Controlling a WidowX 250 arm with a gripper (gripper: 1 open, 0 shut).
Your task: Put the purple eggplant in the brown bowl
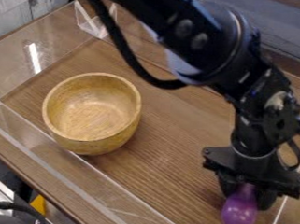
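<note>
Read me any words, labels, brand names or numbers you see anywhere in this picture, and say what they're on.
None: no readable text shows.
The bowl, eggplant, black arm and wooden table carry no visible lettering, labels or numbers.

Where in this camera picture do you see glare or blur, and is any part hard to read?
In the camera view, white glare streaks lie on the clear wall at the upper left; the whole frame is soft; the black gripper over the purple eggplant is dark and shows little detail; the brown bowl is evenly lit, its grain visible.
</note>
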